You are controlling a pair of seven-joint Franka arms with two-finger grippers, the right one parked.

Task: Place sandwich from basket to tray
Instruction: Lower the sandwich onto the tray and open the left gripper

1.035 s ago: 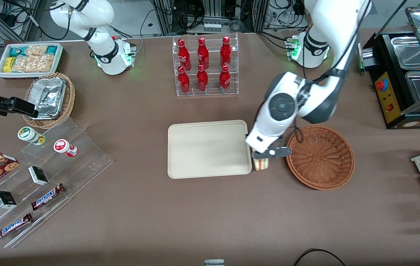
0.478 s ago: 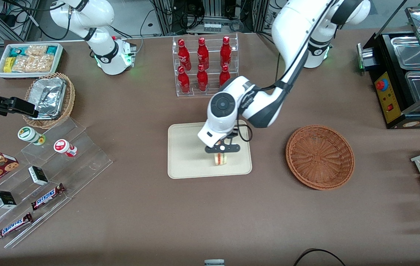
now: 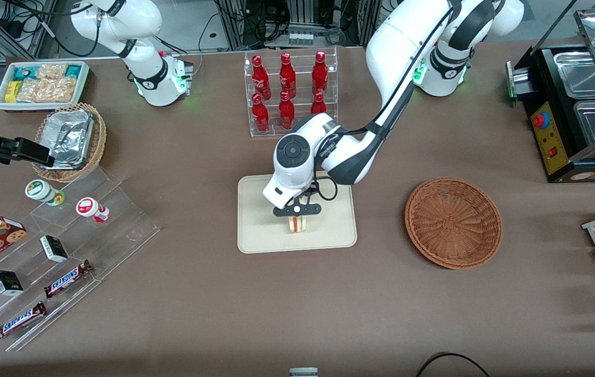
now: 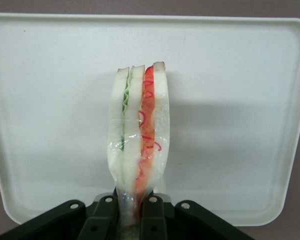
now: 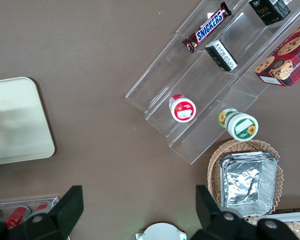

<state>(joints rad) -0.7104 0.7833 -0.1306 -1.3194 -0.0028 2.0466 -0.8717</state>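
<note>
The gripper [image 3: 297, 215] carrying the sandwich [image 3: 297, 224] has come away from beside the basket [image 3: 453, 222] and now hangs over the middle of the tray [image 3: 255, 230], jaws clamped on the wedge.

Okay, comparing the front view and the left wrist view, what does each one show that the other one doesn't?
Only the front view shows the empty basket, the rack of red bottles and the working arm itself. Only the left wrist view shows the sandwich's layers edge-on and the fingers pressed against its bread. Both show the gripper shut on the sandwich over the tray.
</note>
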